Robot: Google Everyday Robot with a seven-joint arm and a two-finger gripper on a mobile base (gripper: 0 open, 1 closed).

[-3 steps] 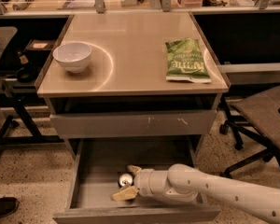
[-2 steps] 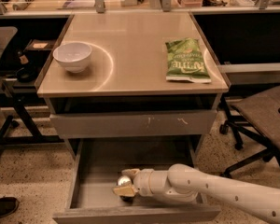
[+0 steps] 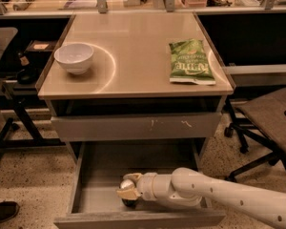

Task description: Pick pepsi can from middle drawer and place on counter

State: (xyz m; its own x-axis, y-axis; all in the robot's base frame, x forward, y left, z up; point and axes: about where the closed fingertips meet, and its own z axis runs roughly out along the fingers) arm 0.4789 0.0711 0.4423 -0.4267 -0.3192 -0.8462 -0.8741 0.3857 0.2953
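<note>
Down in the middle drawer (image 3: 93,194), pulled well out under the closed drawer front (image 3: 133,127) with the white scuffs, I had the gripper (image 3: 128,186) low over the grey floor, close to the front rim and a touch left of centre. Its tan fingers (image 3: 126,193) were pressed to either side of the pepsi can (image 3: 126,183), clamped on it, silver top showing between them. The arm (image 3: 219,194) came in from the right, crossing the drawer's right front corner. Left of the can the drawer floor lay bare out to the side wall; behind it, the floor ran back into shadow beneath the scuffed front. Up top, the counter (image 3: 138,56) carried a white bowl (image 3: 74,57) near its left edge and a green snack bag (image 3: 191,62) near its right edge, well apart, with a broad bare stretch between them. An office chair (image 3: 271,123) stood just beside the cabinet on the right.
</note>
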